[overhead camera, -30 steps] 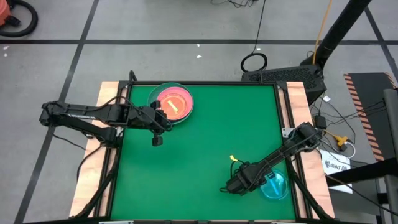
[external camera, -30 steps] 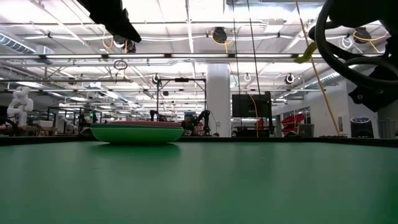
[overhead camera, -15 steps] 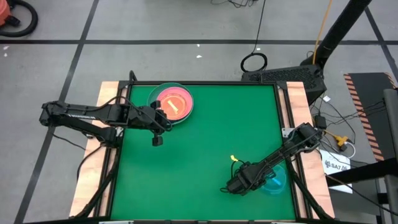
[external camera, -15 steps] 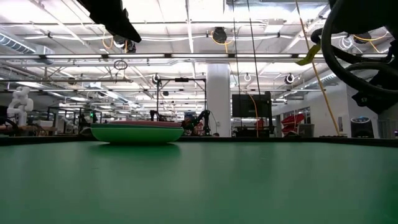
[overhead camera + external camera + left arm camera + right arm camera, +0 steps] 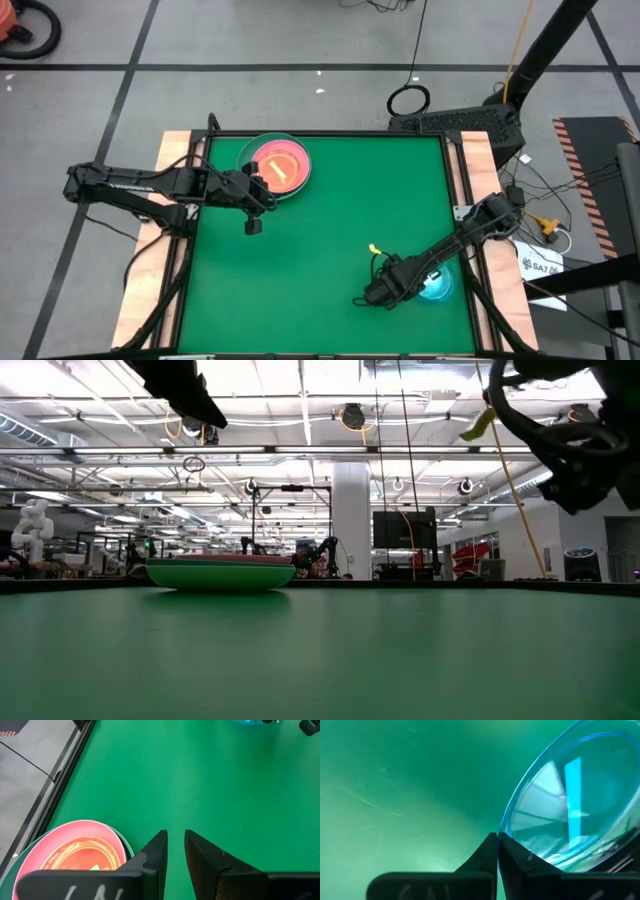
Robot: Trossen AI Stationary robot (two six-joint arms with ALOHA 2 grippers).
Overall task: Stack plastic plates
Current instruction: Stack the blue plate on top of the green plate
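Note:
A stack of plates sits on the green mat near the far-left corner: a light green rim at the bottom, pink above it, amber on top. It also appears in the low view and the left wrist view. My left gripper hovers just beside the stack on its near side, fingers slightly apart, holding nothing. My right gripper is near the right-near corner, shut on a small translucent cyan plate. The other plates are not separately visible. My right gripper pinches the cyan plate's rim between its two fingers, whose tips meet on the edge. The plate tilts up and away from the fingers. The mat shows blurred behind the plate, and I cannot tell whether its far edge rests on the mat.
The green mat lies bare between the stack and the cyan plate. Wooden strips and dark frame rails border the table's left and right sides. Cables and a black stand lie on the floor past the far-right corner.
My right gripper has risen and moved a little toward the far edge, after closing on the cyan plate. The plate has shifted with it, away from the near-right corner. The left arm has kept still.

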